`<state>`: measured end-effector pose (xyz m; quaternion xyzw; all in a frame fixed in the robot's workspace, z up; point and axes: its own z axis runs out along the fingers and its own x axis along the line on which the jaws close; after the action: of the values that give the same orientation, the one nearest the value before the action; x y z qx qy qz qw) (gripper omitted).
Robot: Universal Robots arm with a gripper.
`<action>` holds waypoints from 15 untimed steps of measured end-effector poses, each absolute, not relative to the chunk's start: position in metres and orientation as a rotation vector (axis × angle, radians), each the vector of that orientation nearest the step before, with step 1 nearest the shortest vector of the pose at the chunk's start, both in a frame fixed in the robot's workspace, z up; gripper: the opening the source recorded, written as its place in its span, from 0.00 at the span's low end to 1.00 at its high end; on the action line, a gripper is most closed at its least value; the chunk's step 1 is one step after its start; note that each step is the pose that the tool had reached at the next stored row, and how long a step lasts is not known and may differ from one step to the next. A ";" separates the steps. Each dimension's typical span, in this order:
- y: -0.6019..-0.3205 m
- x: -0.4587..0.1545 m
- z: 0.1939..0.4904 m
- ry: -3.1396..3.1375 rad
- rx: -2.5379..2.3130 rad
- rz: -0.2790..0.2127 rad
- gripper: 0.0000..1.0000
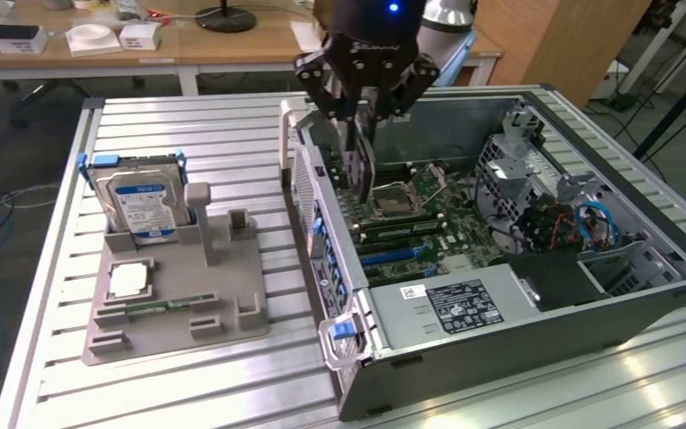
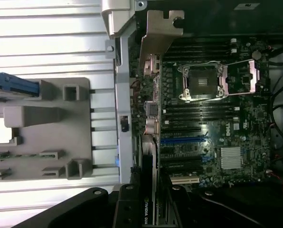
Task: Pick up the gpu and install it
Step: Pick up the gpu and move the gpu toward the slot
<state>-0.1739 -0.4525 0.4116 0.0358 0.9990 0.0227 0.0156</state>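
end effector [image 1: 364, 105]: closed on the gpu [image 1: 360, 170] | gpu: held on edge directly below the end effector, just above one edge of the motherboard [image 1: 432, 223]; long axis hung steeply down toward the motherboard; judged not yet seated in any slot

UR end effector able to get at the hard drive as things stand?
Probably not: the end effector is shut on the gpu, over the open case. The hard drive itself stands upright in its grey holder, nothing over it.
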 end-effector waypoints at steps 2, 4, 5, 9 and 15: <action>-0.453 -0.165 0.412 3.108 0.111 0.071 0.26; -0.453 -0.156 0.412 3.108 0.111 0.071 0.26; -0.453 -0.151 0.412 3.108 0.110 0.071 0.26; -0.453 -0.133 0.412 3.108 0.109 0.071 0.26; -0.453 -0.105 0.412 3.108 0.108 0.071 0.26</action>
<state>-0.1049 -0.4525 0.4116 0.0348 0.9990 0.0229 0.0155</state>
